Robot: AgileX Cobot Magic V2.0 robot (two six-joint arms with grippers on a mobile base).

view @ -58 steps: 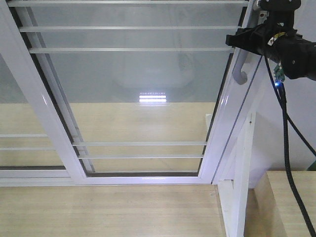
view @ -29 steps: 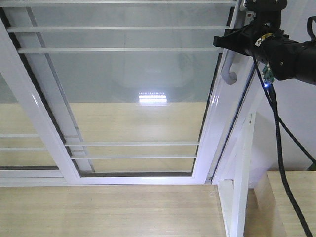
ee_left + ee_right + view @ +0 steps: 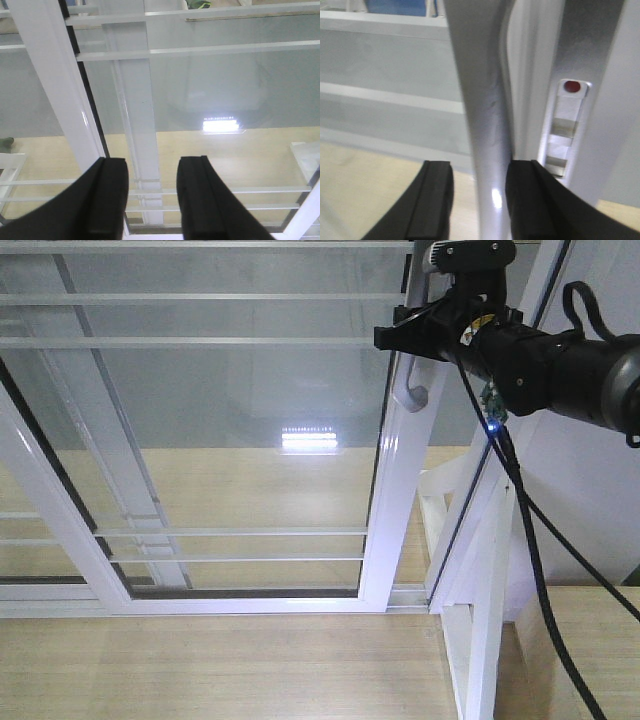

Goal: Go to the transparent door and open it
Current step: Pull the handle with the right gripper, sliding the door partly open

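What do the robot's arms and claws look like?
Only the right arm shows: bulky, rounded, matte black links, with a thin black cable hanging from it and a small blue light glowing beside a little green board. The right claw and left claw each have two flat, black, blunt-tipped fingers.

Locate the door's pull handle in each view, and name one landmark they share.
Front: pull handle upper centre-right.
Left wrist: not in view.
Right wrist: centre, vertical, straddled by the right gripper.
Shared: the horizontal bars.
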